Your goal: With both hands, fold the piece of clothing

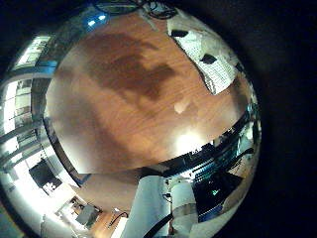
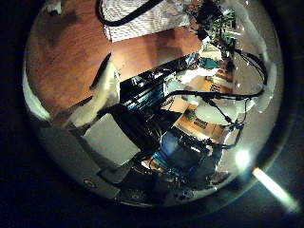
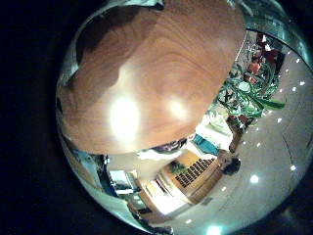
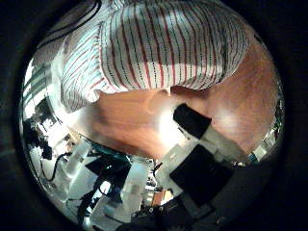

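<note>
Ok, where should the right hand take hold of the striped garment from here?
Take the striped garment at its free edge lying on the wooden table, coming in from the bare table side where the right hand is. That edge lies flat with a scalloped, slightly lifted hem, so fingers could probably slide under and pinch it.

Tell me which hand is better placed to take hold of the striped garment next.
Right, probably. In its thumb side palm view the striped garment fills much of the picture, so it is close to that palm. From the left palm views it shows only small on the wooden table.
</note>
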Action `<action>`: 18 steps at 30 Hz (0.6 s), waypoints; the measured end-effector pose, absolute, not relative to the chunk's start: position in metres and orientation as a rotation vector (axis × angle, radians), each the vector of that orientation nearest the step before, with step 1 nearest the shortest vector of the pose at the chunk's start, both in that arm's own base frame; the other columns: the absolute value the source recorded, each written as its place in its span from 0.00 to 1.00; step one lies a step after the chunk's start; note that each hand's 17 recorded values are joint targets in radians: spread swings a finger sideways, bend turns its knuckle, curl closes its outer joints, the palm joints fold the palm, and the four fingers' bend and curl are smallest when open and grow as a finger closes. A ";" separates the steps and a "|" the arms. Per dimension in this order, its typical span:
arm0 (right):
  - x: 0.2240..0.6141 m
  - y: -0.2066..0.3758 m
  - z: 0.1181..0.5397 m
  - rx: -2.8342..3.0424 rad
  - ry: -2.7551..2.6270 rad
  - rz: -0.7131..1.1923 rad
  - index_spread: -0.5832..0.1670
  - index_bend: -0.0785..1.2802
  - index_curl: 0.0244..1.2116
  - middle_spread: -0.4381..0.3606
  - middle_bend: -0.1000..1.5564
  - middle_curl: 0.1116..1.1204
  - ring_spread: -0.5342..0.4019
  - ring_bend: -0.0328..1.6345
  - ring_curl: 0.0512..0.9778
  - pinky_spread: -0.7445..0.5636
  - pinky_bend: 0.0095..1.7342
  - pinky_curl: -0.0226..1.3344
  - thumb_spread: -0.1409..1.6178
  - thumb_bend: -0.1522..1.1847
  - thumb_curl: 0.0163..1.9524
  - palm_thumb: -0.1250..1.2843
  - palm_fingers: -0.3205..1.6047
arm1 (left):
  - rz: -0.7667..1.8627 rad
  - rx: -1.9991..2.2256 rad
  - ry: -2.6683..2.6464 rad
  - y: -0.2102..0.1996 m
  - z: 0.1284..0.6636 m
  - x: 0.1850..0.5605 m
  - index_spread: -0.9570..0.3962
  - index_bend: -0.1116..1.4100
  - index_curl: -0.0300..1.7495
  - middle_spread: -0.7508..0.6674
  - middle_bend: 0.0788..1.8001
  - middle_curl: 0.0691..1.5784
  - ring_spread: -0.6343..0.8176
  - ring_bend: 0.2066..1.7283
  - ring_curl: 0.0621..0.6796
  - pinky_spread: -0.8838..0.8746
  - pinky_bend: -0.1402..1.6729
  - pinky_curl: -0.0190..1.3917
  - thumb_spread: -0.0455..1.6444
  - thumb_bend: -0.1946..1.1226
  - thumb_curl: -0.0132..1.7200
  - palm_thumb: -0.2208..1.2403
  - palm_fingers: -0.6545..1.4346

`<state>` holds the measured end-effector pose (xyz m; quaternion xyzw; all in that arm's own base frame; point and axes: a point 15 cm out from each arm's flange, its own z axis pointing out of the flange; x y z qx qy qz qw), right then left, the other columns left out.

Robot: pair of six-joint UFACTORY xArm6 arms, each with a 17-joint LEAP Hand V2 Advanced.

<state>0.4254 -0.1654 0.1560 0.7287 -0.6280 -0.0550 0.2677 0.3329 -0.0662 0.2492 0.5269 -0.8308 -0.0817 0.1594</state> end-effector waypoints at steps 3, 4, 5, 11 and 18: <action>0.428 -0.167 0.159 1.961 -1.661 -0.112 0.27 0.17 0.18 0.33 0.24 0.28 0.31 0.52 0.30 0.55 0.41 0.26 0.66 0.11 0.22 0.62 0.64 | -0.224 1.494 -2.380 -0.072 0.250 0.334 0.52 0.22 0.35 0.49 0.07 0.26 0.44 0.27 0.24 0.57 0.18 0.28 0.73 0.14 0.24 0.53 0.51; 0.429 -0.167 0.159 1.958 -1.662 -0.107 0.25 0.17 0.18 0.29 0.26 0.30 0.27 0.55 0.32 0.45 0.46 0.27 0.65 0.11 0.22 0.64 0.70 | -0.224 1.490 -2.380 -0.074 0.250 0.335 0.52 0.22 0.35 0.49 0.07 0.26 0.44 0.27 0.24 0.57 0.18 0.28 0.73 0.14 0.24 0.53 0.51; 0.429 -0.167 0.159 1.958 -1.659 -0.107 0.24 0.19 0.20 0.27 0.29 0.33 0.26 0.58 0.35 0.39 0.48 0.28 0.65 0.11 0.22 0.65 0.76 | -0.221 1.489 -2.382 -0.075 0.250 0.336 0.52 0.22 0.35 0.49 0.07 0.26 0.44 0.27 0.24 0.57 0.18 0.28 0.73 0.14 0.24 0.53 0.51; 0.430 -0.173 0.163 1.964 -1.638 -0.088 0.18 0.49 0.36 0.24 0.55 0.52 0.29 0.68 0.47 0.33 0.61 0.37 0.62 0.11 0.24 0.72 0.89 | -0.218 1.461 -2.385 -0.089 0.248 0.341 0.52 0.22 0.35 0.49 0.07 0.27 0.44 0.27 0.24 0.57 0.18 0.27 0.73 0.14 0.24 0.53 0.51; 0.434 -0.194 0.179 1.972 -1.693 -0.027 0.27 0.78 0.55 0.30 0.74 0.67 0.30 0.79 0.60 0.38 0.73 0.47 0.64 0.13 0.27 0.80 0.79 | -0.197 1.429 -2.389 -0.112 0.222 0.355 0.53 0.22 0.35 0.49 0.07 0.26 0.44 0.27 0.23 0.57 0.18 0.27 0.74 0.14 0.24 0.55 0.51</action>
